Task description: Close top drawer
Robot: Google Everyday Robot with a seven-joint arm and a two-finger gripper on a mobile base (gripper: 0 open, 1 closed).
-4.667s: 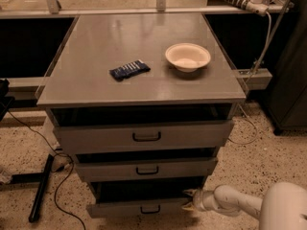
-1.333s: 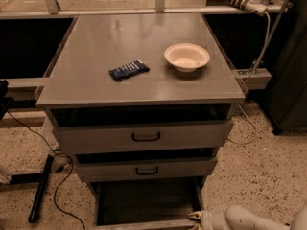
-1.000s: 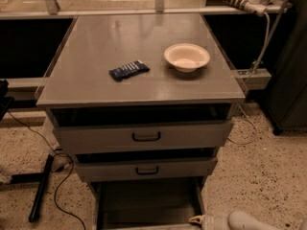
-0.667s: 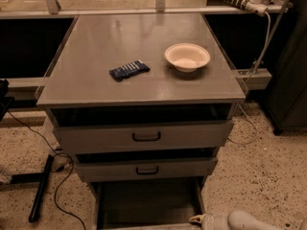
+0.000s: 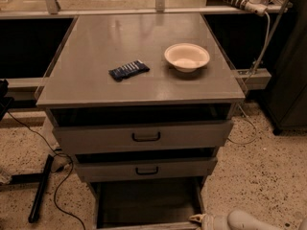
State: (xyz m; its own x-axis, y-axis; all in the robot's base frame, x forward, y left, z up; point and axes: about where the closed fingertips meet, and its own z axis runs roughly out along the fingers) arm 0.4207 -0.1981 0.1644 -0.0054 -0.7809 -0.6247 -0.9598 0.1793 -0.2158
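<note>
Starting at the left: a black stand (image 5: 39,188) lying on the floor, off to the side and not in the way. Up on the table (image 5: 91,37), a dark packet (image 5: 128,70), then a bowl (image 5: 187,57) to its right, both well back from the front edge. No bother for the job.

Below the table, in the middle: the top drawer (image 5: 96,139), sticking out a little, with a dark gap above it. Not shut yet. Same for the middle drawer (image 5: 105,171) under it.

At the very bottom, the big change: the bottom drawer (image 5: 144,200), nearly in a few seconds ago, now pulled far out. No help for the task: wrong drawer.

Down at the right, low by that drawer's front corner: the gripper (image 5: 197,219). No telling whether gripping or let go. Far below the top drawer, so a long climb before any push. Nothing between the two but the middle drawer's front.
</note>
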